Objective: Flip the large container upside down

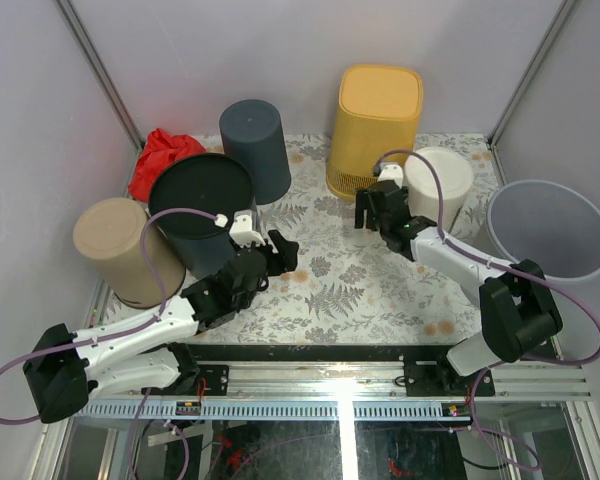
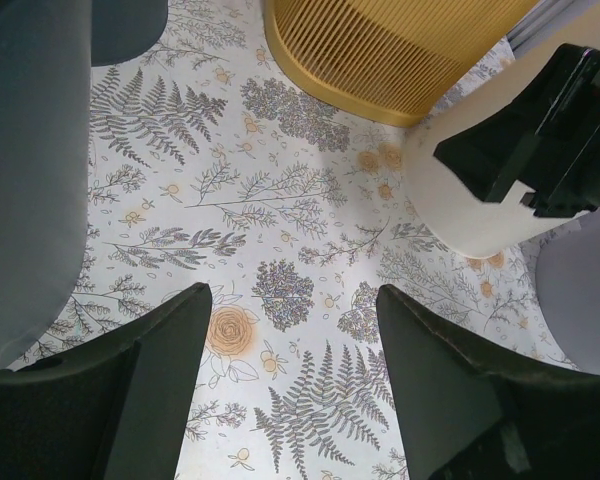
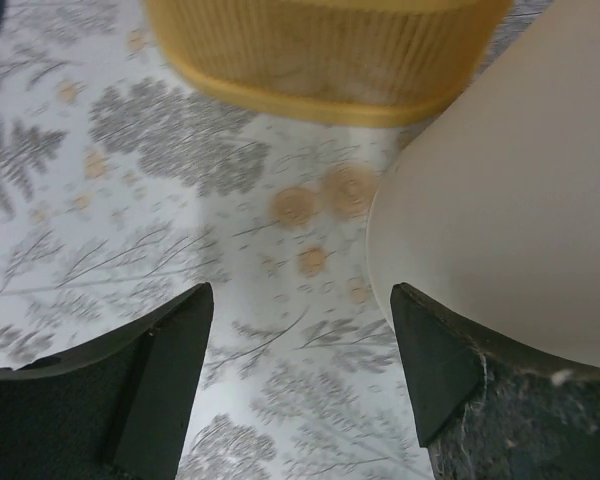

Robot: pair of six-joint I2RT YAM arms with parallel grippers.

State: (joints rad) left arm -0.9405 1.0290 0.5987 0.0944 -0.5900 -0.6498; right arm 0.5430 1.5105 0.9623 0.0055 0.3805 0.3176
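Resting upside down: yellow basket [image 1: 378, 120], cream bin [image 1: 442, 180], dark grey bin [image 1: 258, 145].

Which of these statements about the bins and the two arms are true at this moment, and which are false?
1. The yellow ribbed bin stands rim down on the table. True.
2. The left gripper has its fingers shut on the black bin. False: the fingers are open and hold nothing.
3. A red cloth lies at the back left. True.
4. The translucent grey bin at the right stands rim down. False: its mouth faces up.
5. The right gripper is open, beside the cream container. True.
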